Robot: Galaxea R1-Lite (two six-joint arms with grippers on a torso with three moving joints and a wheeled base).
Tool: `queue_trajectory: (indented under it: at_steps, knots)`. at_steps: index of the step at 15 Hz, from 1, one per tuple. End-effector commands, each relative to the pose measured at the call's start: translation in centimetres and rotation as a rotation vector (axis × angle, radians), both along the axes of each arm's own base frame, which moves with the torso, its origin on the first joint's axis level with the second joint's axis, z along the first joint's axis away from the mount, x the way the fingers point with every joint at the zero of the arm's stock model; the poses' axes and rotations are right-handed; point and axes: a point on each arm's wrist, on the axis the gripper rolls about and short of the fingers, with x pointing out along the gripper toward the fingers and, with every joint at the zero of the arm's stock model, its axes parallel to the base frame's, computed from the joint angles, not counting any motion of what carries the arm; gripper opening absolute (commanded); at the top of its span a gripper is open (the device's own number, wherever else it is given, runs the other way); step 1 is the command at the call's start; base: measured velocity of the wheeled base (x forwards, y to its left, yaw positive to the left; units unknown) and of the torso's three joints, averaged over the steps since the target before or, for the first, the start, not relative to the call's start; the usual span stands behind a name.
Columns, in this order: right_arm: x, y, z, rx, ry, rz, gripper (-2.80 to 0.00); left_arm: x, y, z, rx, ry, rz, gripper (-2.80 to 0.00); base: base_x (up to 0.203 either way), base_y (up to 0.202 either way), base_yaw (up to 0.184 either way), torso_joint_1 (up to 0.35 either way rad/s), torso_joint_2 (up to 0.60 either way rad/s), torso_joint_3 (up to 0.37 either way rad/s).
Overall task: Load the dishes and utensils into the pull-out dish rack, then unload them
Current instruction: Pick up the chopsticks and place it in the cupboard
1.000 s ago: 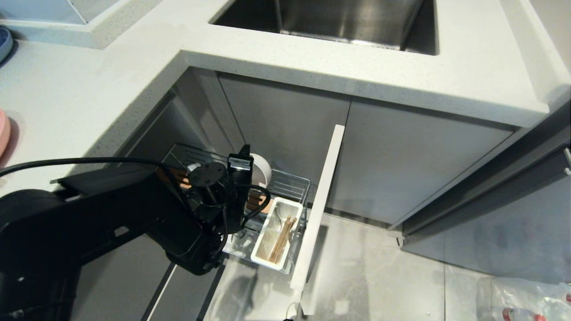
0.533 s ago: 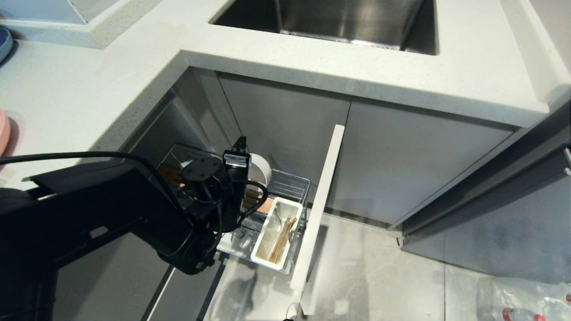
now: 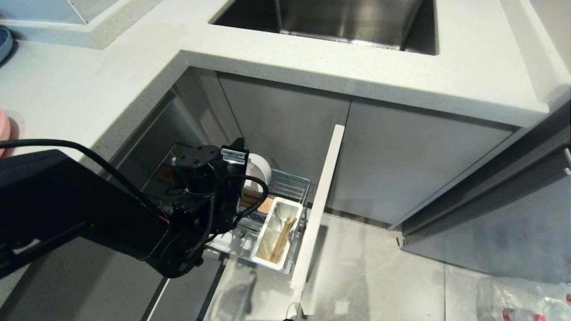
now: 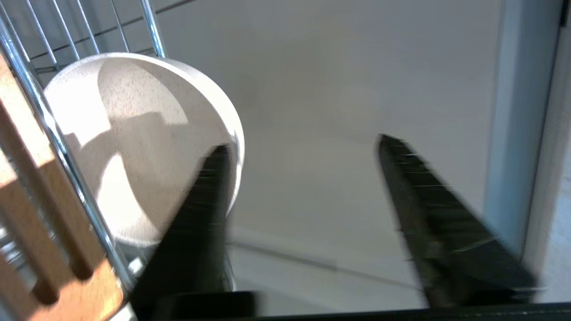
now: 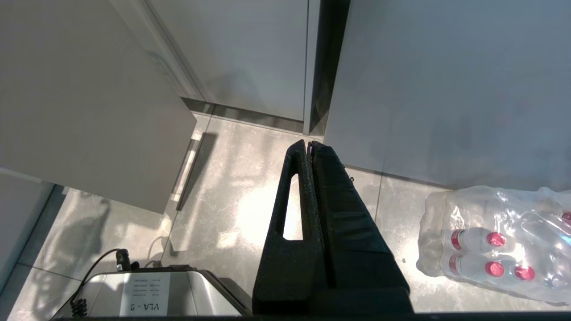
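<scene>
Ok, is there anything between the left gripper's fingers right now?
No. In the left wrist view the left gripper has only bare cabinet panel showing in its gap; the white bowl sits beside one finger, outside it.

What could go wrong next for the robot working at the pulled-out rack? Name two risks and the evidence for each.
1. The left gripper has open jaws beside the white bowl, one finger right at its rim; closing off-centre might pinch only the edge, so the bowl could slip.
2. The bowl leans on the rack wires next to the wooden insert; lifting it carelessly may knock it against them.
</scene>
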Motion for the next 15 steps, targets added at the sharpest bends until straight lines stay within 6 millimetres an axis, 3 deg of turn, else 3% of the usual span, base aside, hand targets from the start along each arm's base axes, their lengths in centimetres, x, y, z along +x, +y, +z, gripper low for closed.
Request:
queue_trajectory:
  at_steps: [1, 7, 11, 14, 15]
  knots:
    - [0.0, 0.0, 0.0, 0.000, 0.002, 0.000, -2.80, -1.2, 0.4, 2.0, -0.013, -0.012, -0.007, -2.80, 0.000, 0.000, 0.000, 0.000, 0.00, 0.000]
    - [0.0, 0.0, 0.0, 0.000, 0.002, 0.000, -2.80, -6.0, 2.5, 7.8, 0.144, 0.012, -0.043, -2.80, 0.000, 0.000, 0.000, 0.000, 0.00, 0.000]
    - [0.0, 0.0, 0.0, 0.000, 0.002, 0.000, -2.80, -10.2, 4.0, 11.9, 0.493, 0.043, -0.070, -2.80, 0.000, 0.000, 0.000, 0.000, 0.00, 0.000]
    - [0.0, 0.0, 0.0, 0.000, 0.002, 0.000, -2.80, -13.5, 6.7, 14.8, 0.765, 0.057, -0.054, -2.80, 0.000, 0.000, 0.000, 0.000, 0.00, 0.000]
    - [0.0, 0.0, 0.0, 0.000, 0.002, 0.000, -2.80, -13.7, 7.9, 15.3, 0.833, 0.075, -0.022, -2.80, 0.000, 0.000, 0.000, 0.000, 0.00, 0.000]
